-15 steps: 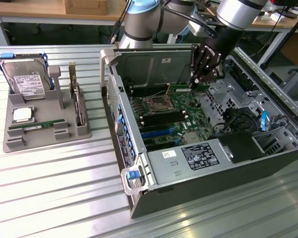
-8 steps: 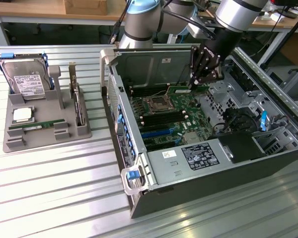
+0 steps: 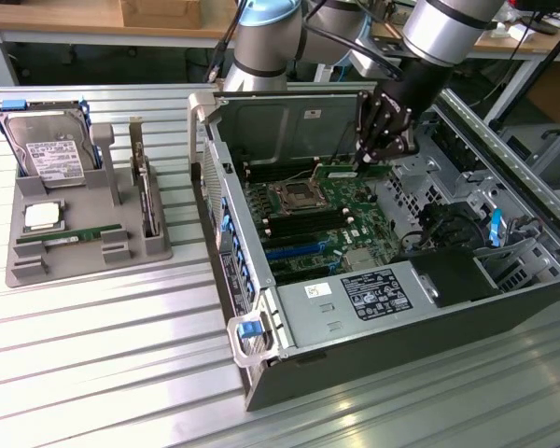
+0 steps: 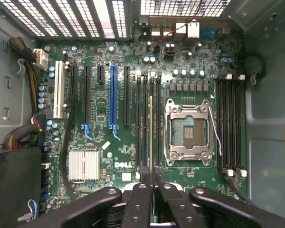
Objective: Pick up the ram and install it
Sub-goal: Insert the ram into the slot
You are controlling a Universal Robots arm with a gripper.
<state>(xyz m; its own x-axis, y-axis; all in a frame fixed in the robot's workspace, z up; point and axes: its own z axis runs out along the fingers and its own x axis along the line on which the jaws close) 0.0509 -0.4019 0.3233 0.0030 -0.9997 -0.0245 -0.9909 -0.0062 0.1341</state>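
One RAM stick held over the memory slots, not yet seated

One claw [image 4: 153,187], seen closest from the wrist view: its fingers [image 4: 141,190] are pressed almost together, pinching the ram [image 4: 151,135] edge-on between them. The ram shows as a thin strip running along the bank of black memory slots [image 4: 148,123] just beside the empty processor socket [image 4: 187,133]. It looks lined up with one slot; it does not touch the slot.

Exterior view: the claw [image 3: 383,154] hangs inside the open computer case [image 3: 504,299], over the motherboard [image 3: 341,224], with the ram [image 3: 341,172] as a green strip at its tips, level and well above the board.

Farther off, on the tabletop [image 3: 93,355], a grey parts tray [image 3: 37,266] at the exterior view's left carries a hard drive [image 3: 47,149], a square processor chip [image 3: 41,217] and another green strip [image 3: 70,237].

Progress, judged: pick-up done, carry to the case done, alignment under way. Pressing home and release are left.
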